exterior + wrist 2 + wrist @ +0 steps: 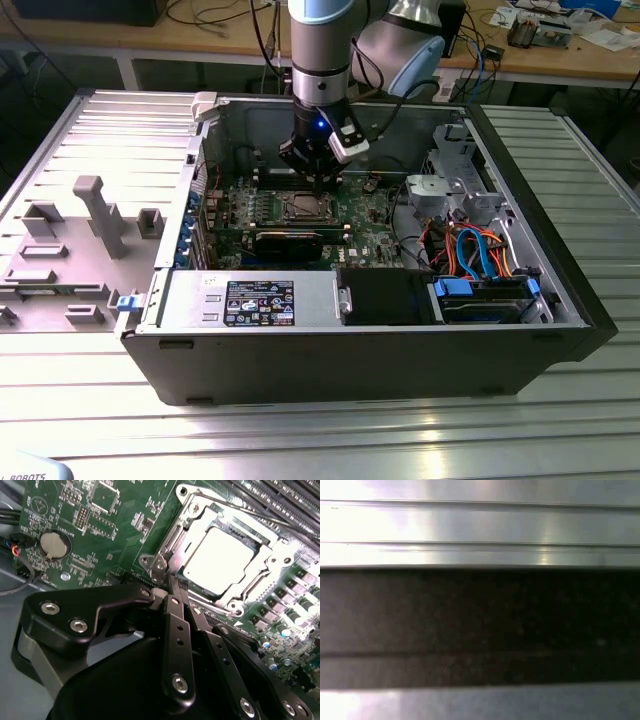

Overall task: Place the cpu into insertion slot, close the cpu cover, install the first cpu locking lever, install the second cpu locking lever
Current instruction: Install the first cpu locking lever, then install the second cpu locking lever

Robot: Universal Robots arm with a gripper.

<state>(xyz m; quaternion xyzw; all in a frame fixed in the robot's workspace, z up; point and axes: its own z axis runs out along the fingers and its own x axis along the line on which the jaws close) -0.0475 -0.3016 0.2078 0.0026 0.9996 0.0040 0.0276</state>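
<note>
Exterior view. Your gripper (318,178) hangs inside the open computer case (560,290), just above the far edge of the insertion slot (303,208), which sits near the middle of the green motherboard (372,228). The long black graphics card (290,240) lies along the board's near edge, just beside the slot. From here you cannot tell whether the tips touch the socket metal or hover over it, and the slot's contents are too small to read.

Second wrist view. The gripper (172,582) has its two slim fingers (178,625) drawn together, nothing visibly between them, the tips resting at a corner of the slot's silver rim. The cpu (220,557) already lies seated in the insertion slot (227,555), and the cpu cover (272,560) appears folded down, framing the chip's bright top through its window. The step in hand is judged to be a locking lever: a thin rod (245,512) runs along the far side of the socket. To do this well, keep your tips square against the lever rather than the cover, push along its arc, and watch that it tucks under its hook. Glare washes out the chip's face, and the gripper's body hides the near corner, so whether any lever is latched cannot be told.

First wrist view. Ribbed metal (480,530) and a dark band (480,625); what they are is unclear.
</note>
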